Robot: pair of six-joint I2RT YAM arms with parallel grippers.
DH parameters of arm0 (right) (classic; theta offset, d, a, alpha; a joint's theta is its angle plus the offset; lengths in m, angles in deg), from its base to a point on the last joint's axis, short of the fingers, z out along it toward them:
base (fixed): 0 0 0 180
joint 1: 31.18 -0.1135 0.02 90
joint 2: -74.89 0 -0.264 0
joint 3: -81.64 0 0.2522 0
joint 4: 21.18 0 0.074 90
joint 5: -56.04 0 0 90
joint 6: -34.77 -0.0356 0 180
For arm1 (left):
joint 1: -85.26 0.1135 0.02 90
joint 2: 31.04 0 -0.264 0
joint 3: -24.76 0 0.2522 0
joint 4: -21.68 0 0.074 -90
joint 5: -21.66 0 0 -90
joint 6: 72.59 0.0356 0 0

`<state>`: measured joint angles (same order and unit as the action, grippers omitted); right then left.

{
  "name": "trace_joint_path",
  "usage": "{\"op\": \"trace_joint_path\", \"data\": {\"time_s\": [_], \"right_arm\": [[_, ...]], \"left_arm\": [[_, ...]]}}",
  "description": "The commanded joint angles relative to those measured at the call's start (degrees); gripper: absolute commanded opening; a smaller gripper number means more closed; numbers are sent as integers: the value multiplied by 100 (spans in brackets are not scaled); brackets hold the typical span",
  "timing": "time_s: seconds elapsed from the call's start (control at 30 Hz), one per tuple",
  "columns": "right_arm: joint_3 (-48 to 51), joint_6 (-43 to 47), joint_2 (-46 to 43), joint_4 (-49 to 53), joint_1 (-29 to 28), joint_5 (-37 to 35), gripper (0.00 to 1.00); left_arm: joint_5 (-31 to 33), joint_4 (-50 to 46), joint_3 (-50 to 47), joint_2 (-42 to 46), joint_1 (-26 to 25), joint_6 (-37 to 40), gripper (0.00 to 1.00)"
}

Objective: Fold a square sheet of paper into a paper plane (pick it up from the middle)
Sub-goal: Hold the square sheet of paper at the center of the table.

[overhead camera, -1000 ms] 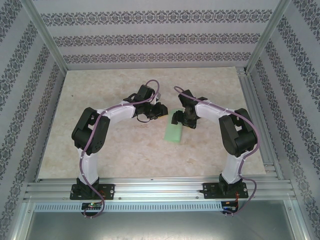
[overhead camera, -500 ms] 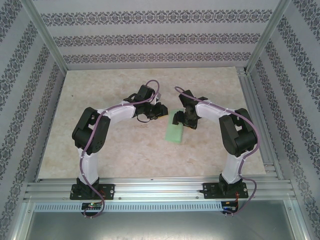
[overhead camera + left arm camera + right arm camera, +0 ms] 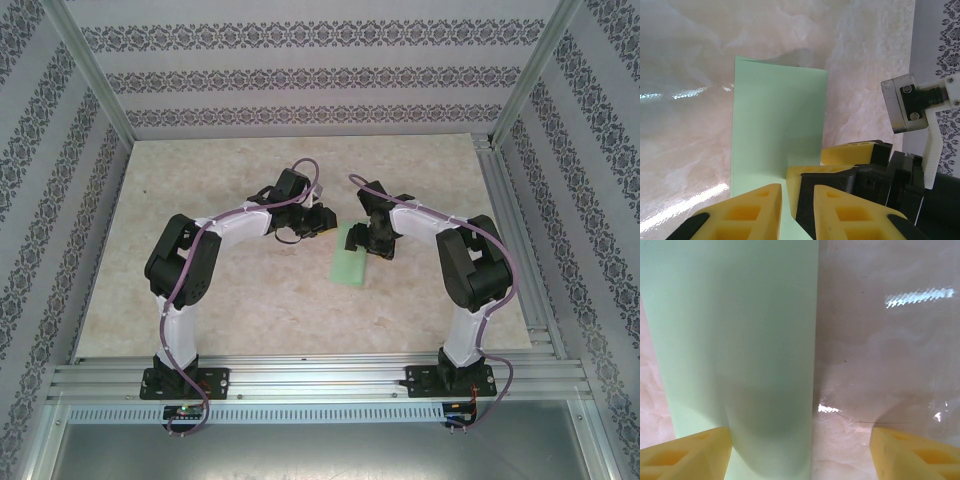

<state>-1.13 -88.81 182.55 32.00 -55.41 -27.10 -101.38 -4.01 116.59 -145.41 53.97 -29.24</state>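
The 2 arms meet over the middle of the table, and the step in hand looks like working the first fold. The right gripper [image 3: 801, 436] is spread wide and holds nothing, with 1 finger above the paper and the other above bare table. The left gripper [image 3: 797, 188] stands narrow. A slim gap shows between its yellow tips and a strip of green runs beneath it, so it does not seem to be clamped on anything.

The square sheet of paper [image 3: 777, 120] lies between them as a long, narrow rectangle, apparently doubled over. Its far edge looks slightly lifted off the surface. To do this well, I judge that the wide gripper should pin its end flat. The narrow one should work along the long edge slowly, keeping the layers aligned so the crease runs straight. Thin paper will skate or buckle if it is pushed sideways.

The patterned walls [image 3: 300, 70] close in 3 sides. The table [image 3: 240, 290] is pale and marbled, and glossy enough to show glare, so it probably gives little grip. An aluminium rail [image 3: 320, 372] carries the bases.
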Motion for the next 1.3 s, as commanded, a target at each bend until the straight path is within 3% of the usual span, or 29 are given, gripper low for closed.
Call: {"op": "trace_joint_path", "data": {"time_s": [0.0,0.97,1.27], "right_arm": [[-164,-104,79,-36,28,-128,74],[-88,-36,308,59,15,-212,75],[-68,-41,320,57,15,-228,75]], "left_arm": [[-133,159,170,-86,-87,-37,25],[-262,317,456,-674,-198,-329,23],[-163,221,513,-944,-248,-372,16]]}}
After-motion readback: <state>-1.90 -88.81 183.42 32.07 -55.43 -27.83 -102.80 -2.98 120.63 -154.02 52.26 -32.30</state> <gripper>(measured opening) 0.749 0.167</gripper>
